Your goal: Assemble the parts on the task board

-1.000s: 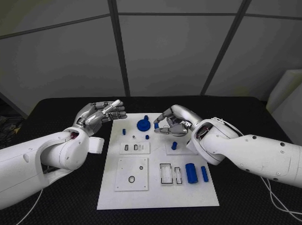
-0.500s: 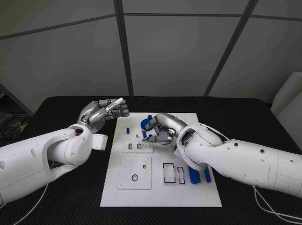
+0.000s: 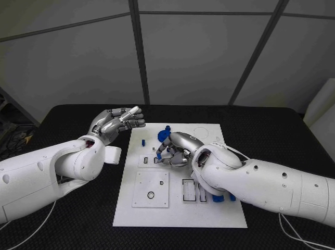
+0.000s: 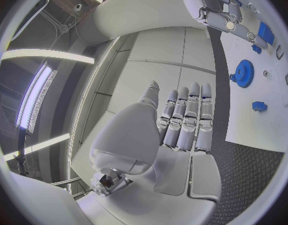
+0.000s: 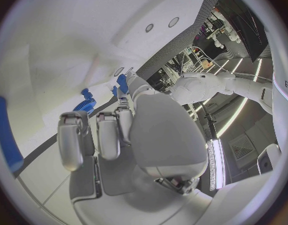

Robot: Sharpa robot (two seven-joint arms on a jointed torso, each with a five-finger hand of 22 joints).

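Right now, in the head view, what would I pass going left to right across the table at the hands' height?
Left hand → small blue part → blue gear → right hand.

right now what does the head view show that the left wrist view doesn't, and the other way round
Head view, not left wrist: the slots and the ring at the board's near end. Left wrist view, not head: the ceiling lights. Both: the left hand's palm side, fingers straight, nothing in them; the board, the gear, a small blue part near it, and the right hand over the board.
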